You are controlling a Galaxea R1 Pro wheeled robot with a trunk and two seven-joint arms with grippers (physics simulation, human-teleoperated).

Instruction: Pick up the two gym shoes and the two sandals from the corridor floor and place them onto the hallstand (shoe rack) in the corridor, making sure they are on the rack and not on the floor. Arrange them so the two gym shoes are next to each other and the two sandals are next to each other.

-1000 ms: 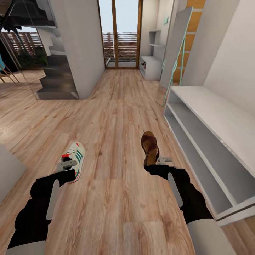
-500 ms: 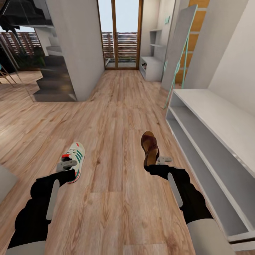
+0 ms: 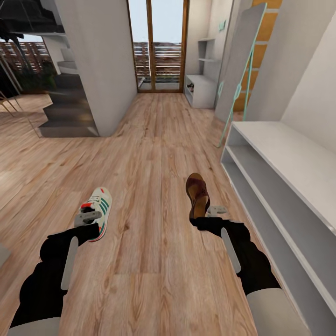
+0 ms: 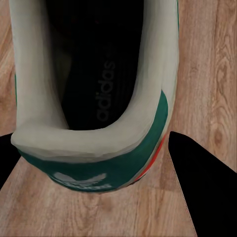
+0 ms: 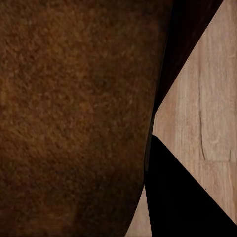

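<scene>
One white gym shoe (image 3: 98, 204) with green stripes hangs above the corridor floor (image 3: 154, 135), my left gripper (image 3: 88, 217) shut on its heel. The left wrist view looks down into that gym shoe (image 4: 94, 103), with dark fingers (image 4: 210, 192) on either side. My right gripper (image 3: 209, 213) is shut on the heel end of a reddish-brown sandal (image 3: 196, 192). Up close, the sandal (image 5: 74, 113) lies against a dark finger (image 5: 182, 197). The pale grey hallstand (image 3: 201, 91) stands far ahead by the glass doors, with something dark on its shelf. The other gym shoe and sandal are out of view.
A long low shelf unit (image 3: 284, 182) runs along the right wall close to my right arm. A tall mirror (image 3: 239, 65) leans beyond it. A grey wall block (image 3: 100, 65) and dark stairs (image 3: 67, 112) stand at the left. Glass doors (image 3: 158, 46) close the corridor's end.
The whole view has shifted as the robot rolls along the corridor: the long shelf unit has slid toward the lower right. Both arms and the held shoes keep their place in the picture.
</scene>
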